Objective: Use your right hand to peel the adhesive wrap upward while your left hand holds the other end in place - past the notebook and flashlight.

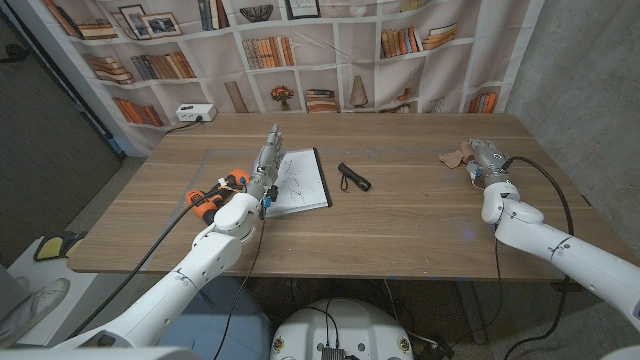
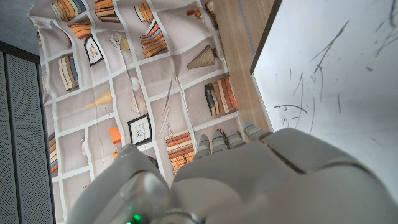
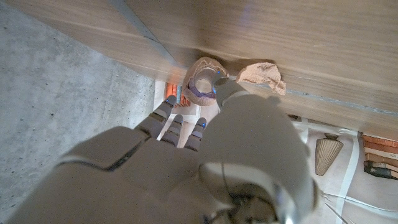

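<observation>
Tan adhesive wrap (image 1: 458,155) lies near the table's (image 1: 420,225) far right corner, right at the tips of the right hand (image 1: 488,166). In the right wrist view the roll (image 3: 202,81) sits against the fingers (image 3: 180,121) with a loose tail (image 3: 261,73) sticking out to one side, but I cannot tell whether the fingers are pinching it or just touching.

The left hand (image 1: 262,175) is well apart from the wrap, over the left edge of the white notebook (image 1: 298,182) near the table's middle. Its fingers (image 2: 224,138) point toward the far edge; they look straight and close together, and I cannot see anything in them. The black flashlight (image 1: 353,177) lies just right of the notebook, between the two hands.

The right hand is much nearer the wrap. I think the left hand must first reach across, past the notebook and flashlight, to hold the other end down.
</observation>
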You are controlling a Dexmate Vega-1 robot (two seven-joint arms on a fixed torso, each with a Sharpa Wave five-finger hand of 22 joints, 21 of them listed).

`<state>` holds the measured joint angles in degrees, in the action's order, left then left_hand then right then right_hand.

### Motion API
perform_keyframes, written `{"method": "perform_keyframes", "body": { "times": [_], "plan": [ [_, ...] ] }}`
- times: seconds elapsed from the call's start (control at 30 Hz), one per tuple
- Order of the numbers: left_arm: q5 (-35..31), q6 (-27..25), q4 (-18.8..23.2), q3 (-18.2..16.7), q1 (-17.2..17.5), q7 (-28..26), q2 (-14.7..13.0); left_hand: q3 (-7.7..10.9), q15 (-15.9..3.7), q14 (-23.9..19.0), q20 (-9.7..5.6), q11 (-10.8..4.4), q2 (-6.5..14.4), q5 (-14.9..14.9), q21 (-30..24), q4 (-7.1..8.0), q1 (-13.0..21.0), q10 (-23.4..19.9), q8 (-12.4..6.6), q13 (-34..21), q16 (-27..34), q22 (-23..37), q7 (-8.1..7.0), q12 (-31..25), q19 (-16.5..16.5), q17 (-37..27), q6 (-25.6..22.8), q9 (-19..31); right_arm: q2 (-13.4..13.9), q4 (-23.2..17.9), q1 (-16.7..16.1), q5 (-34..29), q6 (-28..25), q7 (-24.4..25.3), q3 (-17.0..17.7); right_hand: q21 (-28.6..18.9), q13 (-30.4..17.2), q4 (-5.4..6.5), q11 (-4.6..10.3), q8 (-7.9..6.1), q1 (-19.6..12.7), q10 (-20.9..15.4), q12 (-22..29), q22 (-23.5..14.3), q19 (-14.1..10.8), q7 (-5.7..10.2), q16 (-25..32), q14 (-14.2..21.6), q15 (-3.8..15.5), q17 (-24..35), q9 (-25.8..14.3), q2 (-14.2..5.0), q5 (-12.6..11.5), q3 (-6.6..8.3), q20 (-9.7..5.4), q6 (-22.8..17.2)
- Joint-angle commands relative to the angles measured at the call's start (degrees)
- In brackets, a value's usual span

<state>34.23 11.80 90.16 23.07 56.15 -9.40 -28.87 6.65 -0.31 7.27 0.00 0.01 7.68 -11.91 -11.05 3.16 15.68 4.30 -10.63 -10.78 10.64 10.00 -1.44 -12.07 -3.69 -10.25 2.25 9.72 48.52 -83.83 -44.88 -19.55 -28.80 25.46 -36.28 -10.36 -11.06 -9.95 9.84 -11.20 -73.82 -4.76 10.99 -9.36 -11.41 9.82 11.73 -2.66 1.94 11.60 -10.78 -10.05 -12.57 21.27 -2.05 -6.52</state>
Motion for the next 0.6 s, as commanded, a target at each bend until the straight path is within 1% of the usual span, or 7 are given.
{"method": "perform_keyframes", "body": {
  "times": [0.03, 0.13, 0.33, 0.47, 0.6],
  "plan": [
    [-0.1, -0.1, 0.3, -0.1, 0.1, -0.3, 0.0, 0.25, 0.05, -0.3, -0.04, -0.08, -0.1, 0.2, -0.2, 0.01, -0.4, -0.1, 0.11, -0.2, 0.0, 0.1, -0.21, 0.0, 0.2, -0.1, -0.3, 0.2, -1.2, 1.7, 1.7, -0.5, -1.5, -0.1, -1.2, -0.2, -0.2, 0.14, 0.14, 0.26, -0.8, 0.7, -0.1, -0.1, -0.1, 0.12, -0.1, -0.5, 9.89, 0.1, -0.2, -0.18, -0.1, 0.53, -4.92, 0.8],
    [-0.1, -0.1, 0.3, 0.0, 0.1, -0.3, 0.0, 0.26, 0.04, -0.3, -0.04, -0.07, -0.1, 0.2, -0.2, 0.01, -0.4, -0.1, 0.13, -0.2, 0.0, 0.1, -0.18, 0.0, 0.2, -0.1, -0.2, 0.2, -1.5, 2.0, 1.9, -0.4, -1.6, 0.5, -1.1, -0.2, -0.2, 0.26, -0.09, 0.36, -0.9, 1.2, -0.2, -0.1, -0.1, -0.17, -0.2, -0.7, 9.65, 0.1, -0.2, -0.12, -0.1, 0.53, -5.06, 1.2],
    [0.0, -0.1, 0.3, 0.0, 0.1, -0.3, 0.1, 0.28, 0.02, -0.3, -0.02, -0.12, -0.2, 0.2, -0.2, 0.01, -0.4, -0.1, 0.14, -0.2, 0.0, 0.1, -0.23, 0.0, 0.2, -0.1, -0.2, 0.2, -1.4, 2.3, 2.2, -0.4, -1.4, 0.7, -1.3, -0.2, -0.2, 0.44, -0.36, 0.41, -1.1, 1.7, -0.3, -0.1, -0.1, -0.24, -0.2, -1.1, 9.53, 0.2, -0.2, -0.17, -0.1, 0.58, -5.25, 1.6],
    [0.0, -0.1, 0.1, 0.0, -0.1, -0.2, 0.1, 0.29, -0.01, -0.3, 0.01, -0.04, -0.2, 0.2, -0.2, 0.01, -0.4, -0.1, 0.14, -0.2, 0.0, 0.1, -0.25, 0.0, 0.2, -0.1, -0.2, 0.2, -1.3, 2.2, 2.3, -0.3, -1.6, 0.4, -1.4, -0.2, -0.2, 0.52, -0.27, 0.41, -1.2, 2.0, -0.3, -0.1, 0.0, -0.25, -0.3, -1.4, 9.48, 0.2, -0.2, -0.22, -0.2, 0.63, -5.34, 1.7],
    [0.2, 0.2, -0.2, 0.0, -0.2, 0.0, 0.4, 0.31, 0.01, -0.3, -0.01, -0.21, -0.2, 0.2, -0.2, 0.01, -0.4, -0.1, 0.13, -0.2, 0.0, 0.1, -0.22, 0.0, 0.2, -0.1, -0.3, 0.2, -1.2, 2.2, 2.4, -0.2, -1.5, 0.2, -1.5, 0.0, -0.2, 0.60, 0.19, 0.40, -1.5, 2.3, -0.3, -0.1, 0.5, -0.06, -0.4, -1.8, 9.70, 0.3, -0.2, -0.53, -0.3, 0.89, -5.54, 1.9]
  ]
}}
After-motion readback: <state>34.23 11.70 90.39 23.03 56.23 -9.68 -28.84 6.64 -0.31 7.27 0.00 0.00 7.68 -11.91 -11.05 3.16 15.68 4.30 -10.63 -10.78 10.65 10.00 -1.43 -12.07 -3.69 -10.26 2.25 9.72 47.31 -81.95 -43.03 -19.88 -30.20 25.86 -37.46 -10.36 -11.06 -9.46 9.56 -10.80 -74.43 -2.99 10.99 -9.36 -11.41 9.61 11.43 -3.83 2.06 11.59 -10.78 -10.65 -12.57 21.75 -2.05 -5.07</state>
